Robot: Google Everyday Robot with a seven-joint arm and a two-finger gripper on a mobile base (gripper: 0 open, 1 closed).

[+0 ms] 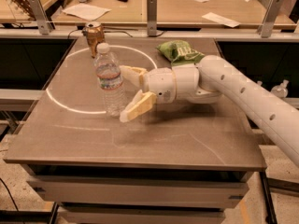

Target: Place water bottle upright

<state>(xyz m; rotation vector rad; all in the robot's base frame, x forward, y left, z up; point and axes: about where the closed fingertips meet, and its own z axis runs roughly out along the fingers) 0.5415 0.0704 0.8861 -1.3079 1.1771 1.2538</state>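
The water bottle [109, 78] is clear ribbed plastic with a white cap and a red and blue label band. It stands upright on the grey-brown table [163, 139], left of centre. My gripper [125, 93] is just right of the bottle at mid height. It is open, with its cream fingers [138, 106] spread wide either side of the bottle's right edge. The fingers hold nothing.
A gold-brown drink can [95, 36] stands behind the bottle near the table's back edge. A green snack bag [180, 52] lies at the back, right of centre. A white circle [60, 101] is marked on the tabletop. Desks with papers stand behind.
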